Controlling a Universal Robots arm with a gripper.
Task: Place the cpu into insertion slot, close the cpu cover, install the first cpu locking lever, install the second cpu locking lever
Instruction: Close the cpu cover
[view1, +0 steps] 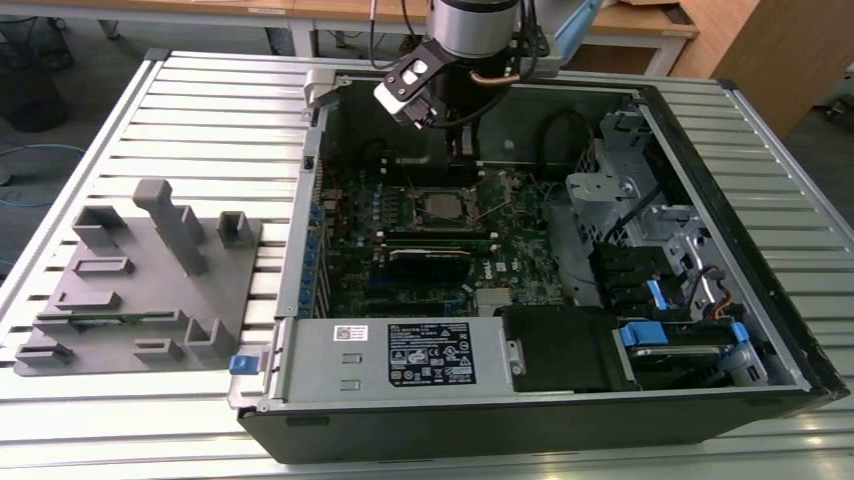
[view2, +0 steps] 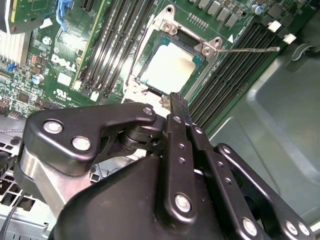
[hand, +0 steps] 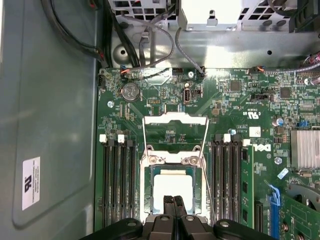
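Hovering clenched together and empty, the fingers (hand: 167, 206) hang just over the near edge of the chip (hand: 172, 187), which lies flat in the socket (hand: 148, 192). Beyond it the cover (hand: 175, 118) appears swung back, open. That thin metal frame looks light, stiff and hinged. Its free far edge is probably the place to push, keeping off the fragile chip.

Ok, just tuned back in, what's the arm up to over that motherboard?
The cpu already sits in the insertion slot. The gripper, shut and holding nothing, hovers just over the slot's near edge. The cpu cover looks raised on its hinge, not yet down over the chip.
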